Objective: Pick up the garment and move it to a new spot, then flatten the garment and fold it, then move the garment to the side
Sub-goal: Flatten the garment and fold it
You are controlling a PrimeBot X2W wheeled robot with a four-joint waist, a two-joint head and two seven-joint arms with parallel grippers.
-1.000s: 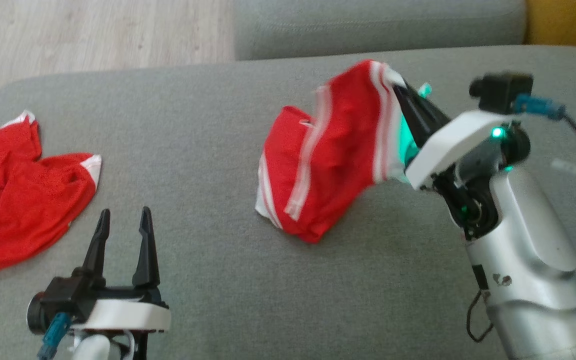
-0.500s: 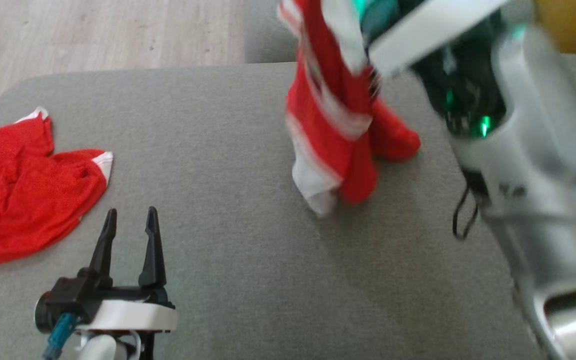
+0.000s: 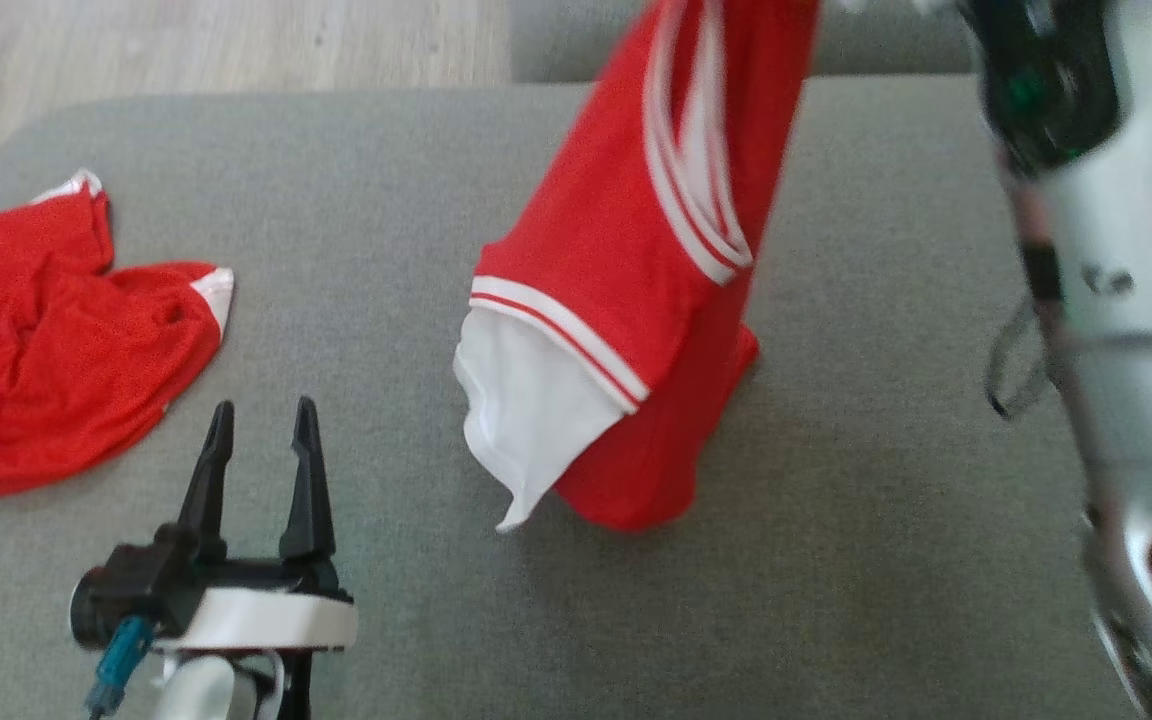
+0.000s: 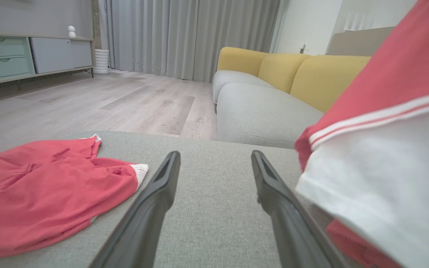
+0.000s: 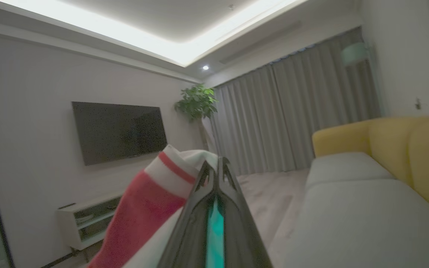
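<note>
Garment [image 3: 636,260] hangs long-axis upright from the pinched-shut right gripper [image 5: 218,169], its low end at three o'clock of the wide-open left gripper [image 3: 258,445].

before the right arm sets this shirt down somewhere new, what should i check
1. Right gripper shut on the hanging garment: ok, its fingers pinch the white-trimmed edge.
2. Garment's lower end clear of the cushion: cannot tell.
3. Left gripper open and empty: ok.
4. Left gripper apart from the white sleeve: ok, but it hangs close.
5. Bare cushion to lay it on: ok, between the two garments.
6. Second red garment out of the way: ok, crumpled at the robot's left.
</note>
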